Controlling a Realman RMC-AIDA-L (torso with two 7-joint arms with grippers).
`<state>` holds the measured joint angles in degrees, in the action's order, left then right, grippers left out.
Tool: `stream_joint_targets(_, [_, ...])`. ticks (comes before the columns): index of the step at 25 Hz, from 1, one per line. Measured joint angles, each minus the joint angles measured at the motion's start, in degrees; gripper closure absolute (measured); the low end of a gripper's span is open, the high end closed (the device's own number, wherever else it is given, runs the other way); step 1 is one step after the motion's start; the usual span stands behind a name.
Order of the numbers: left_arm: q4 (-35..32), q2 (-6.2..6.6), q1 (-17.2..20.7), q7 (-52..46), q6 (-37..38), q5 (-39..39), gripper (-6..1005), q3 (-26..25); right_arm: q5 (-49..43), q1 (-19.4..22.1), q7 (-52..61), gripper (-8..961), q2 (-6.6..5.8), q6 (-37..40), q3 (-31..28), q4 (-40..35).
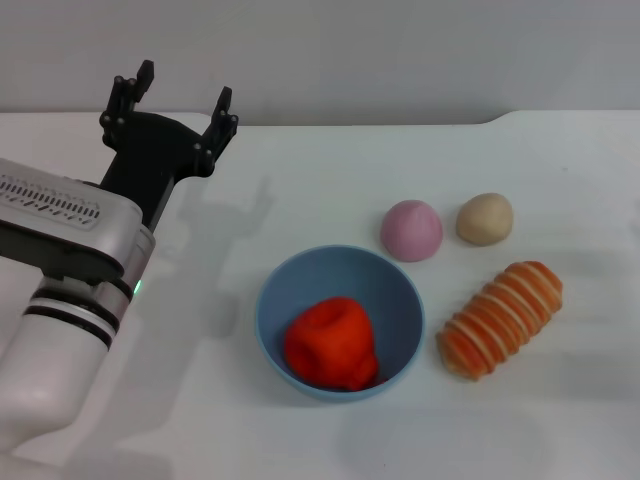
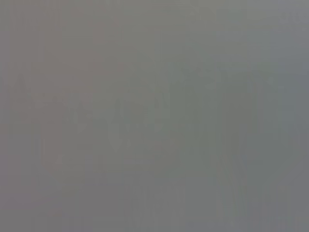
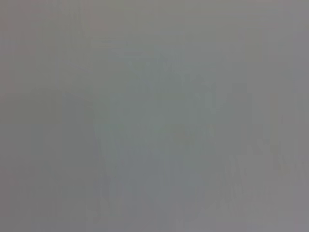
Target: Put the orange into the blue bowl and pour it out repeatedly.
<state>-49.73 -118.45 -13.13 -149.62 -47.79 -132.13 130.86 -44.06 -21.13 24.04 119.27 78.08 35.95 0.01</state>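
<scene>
The red-orange, lumpy orange (image 1: 331, 344) lies inside the light-blue bowl (image 1: 398, 296), which stands upright on the white table in the head view. My left gripper (image 1: 183, 92) is raised at the far left of the table, well away from the bowl, open with nothing between its fingers. The right gripper does not show in the head view. Both wrist views are plain grey and show no object.
A pink ball (image 1: 411, 230) and a beige ball (image 1: 485, 219) sit beyond the bowl to its right. An orange-and-cream striped bread-like piece (image 1: 501, 318) lies right of the bowl. The white table (image 1: 300, 180) meets a grey wall at the back.
</scene>
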Motion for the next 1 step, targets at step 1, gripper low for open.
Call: stream_joint_targets(1, [0.13, 0.00, -0.02, 0.00, 0.08, 0.01, 187, -0.12, 0.01, 0.00, -0.01, 362, 0.00, 0.11, -0.16, 0.01])
